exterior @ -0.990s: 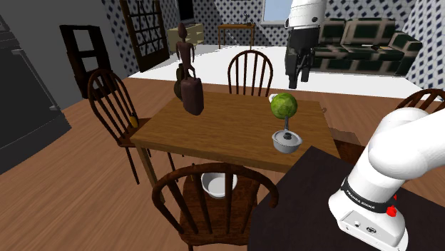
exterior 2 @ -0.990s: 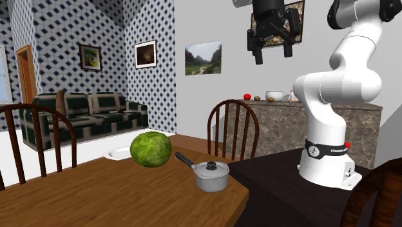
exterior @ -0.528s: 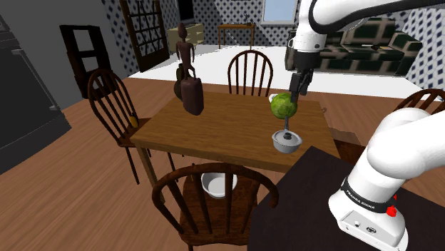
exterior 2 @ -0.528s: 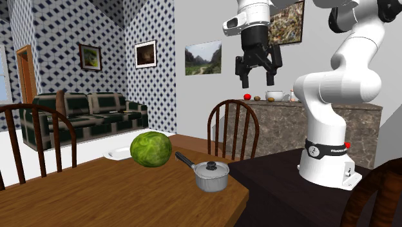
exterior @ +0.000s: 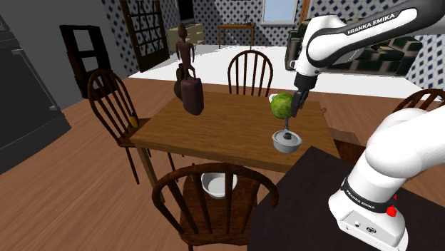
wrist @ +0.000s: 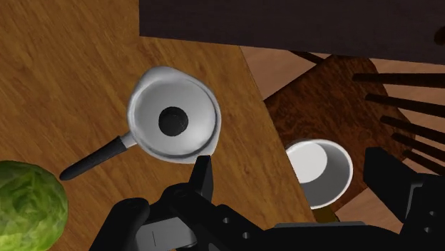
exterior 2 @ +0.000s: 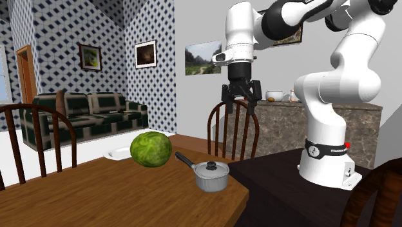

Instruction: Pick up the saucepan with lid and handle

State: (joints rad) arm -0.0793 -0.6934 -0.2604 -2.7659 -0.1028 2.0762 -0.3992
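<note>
A small grey saucepan [exterior: 287, 141] with a black-knobbed lid and a dark straight handle [wrist: 93, 161] sits near the edge of the wooden table [exterior: 228, 123] that faces my stand. It shows too in the second exterior view as the saucepan [exterior 2: 212, 176] and from above in the wrist view as the saucepan [wrist: 173, 123]. My black gripper [exterior 2: 239, 109] hangs open well above it, fingers pointing down and nothing between them. In the shoulder view the gripper [exterior: 294, 109] overlaps a green cabbage [exterior: 281, 106]. The wrist view has the gripper [wrist: 294, 178] just off the pan's rim.
The cabbage [exterior 2: 151, 149] lies close beside the pan's handle. A dark wooden figure [exterior: 189, 71] stands at the table's far corner. Wooden chairs ring the table; one seat holds a white bowl [exterior: 218, 184]. My dark stand [exterior: 299, 207] abuts the table edge.
The arm has swung down from high up, bringing the open gripper over the cabbage and saucepan. Nothing on the table has moved.
</note>
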